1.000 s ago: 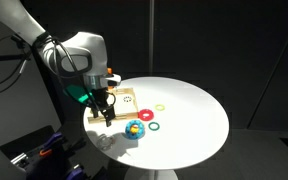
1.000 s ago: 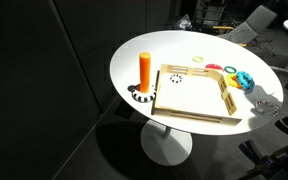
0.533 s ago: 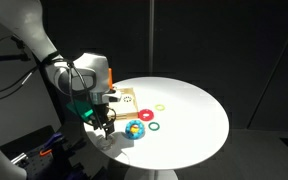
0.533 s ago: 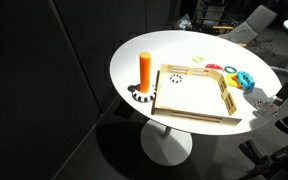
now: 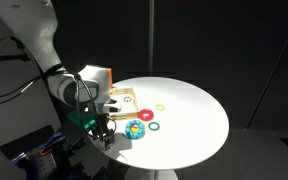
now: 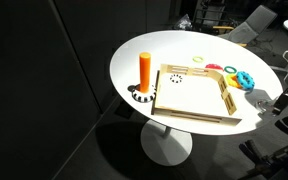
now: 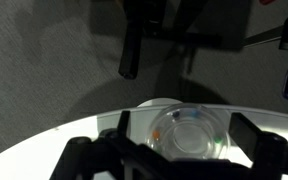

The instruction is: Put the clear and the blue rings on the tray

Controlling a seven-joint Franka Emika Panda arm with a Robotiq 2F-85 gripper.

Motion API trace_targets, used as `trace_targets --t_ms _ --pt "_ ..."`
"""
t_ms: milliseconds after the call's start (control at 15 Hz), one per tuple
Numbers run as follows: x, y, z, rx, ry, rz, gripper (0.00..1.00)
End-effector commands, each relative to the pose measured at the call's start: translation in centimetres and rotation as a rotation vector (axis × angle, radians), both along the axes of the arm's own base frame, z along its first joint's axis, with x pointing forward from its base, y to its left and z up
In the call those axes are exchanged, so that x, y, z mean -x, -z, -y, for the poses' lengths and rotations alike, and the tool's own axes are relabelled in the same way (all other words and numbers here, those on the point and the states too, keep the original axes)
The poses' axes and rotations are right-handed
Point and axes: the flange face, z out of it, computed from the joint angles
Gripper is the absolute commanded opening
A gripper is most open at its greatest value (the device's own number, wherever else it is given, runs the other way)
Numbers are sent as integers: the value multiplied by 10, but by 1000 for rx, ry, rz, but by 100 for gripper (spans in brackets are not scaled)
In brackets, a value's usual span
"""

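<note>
The clear ring lies flat near the white table's edge, with small coloured specks inside it. My gripper is open and straddles it, one finger on each side, neither clearly touching. In an exterior view my gripper hangs low over the table's near-left edge, beside the light-blue wavy ring, which holds a yellow piece. The wood tray beside the orange peg lies at the table's middle, with a small black-and-white ring on its floor. The blue ring lies just outside the tray's near rim.
A red ring, a green ring and a yellow ring lie on the round white table. The table edge is close to the clear ring. The surroundings are dark floor and curtains.
The arm has swung down and toward the table's edge, away from the tray, and my gripper has come low over the clear ring. The rings and the tray have not moved.
</note>
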Motion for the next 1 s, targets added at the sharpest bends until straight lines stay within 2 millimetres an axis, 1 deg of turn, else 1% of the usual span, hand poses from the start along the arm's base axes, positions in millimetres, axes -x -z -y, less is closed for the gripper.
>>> trace_targets --t_ms 0,600,933 --pt "-6 6 2 22 4 19 100" --pt "-20 15 -7 20 -6 45 100" --pt "-21 17 -5 15 5 41 100"
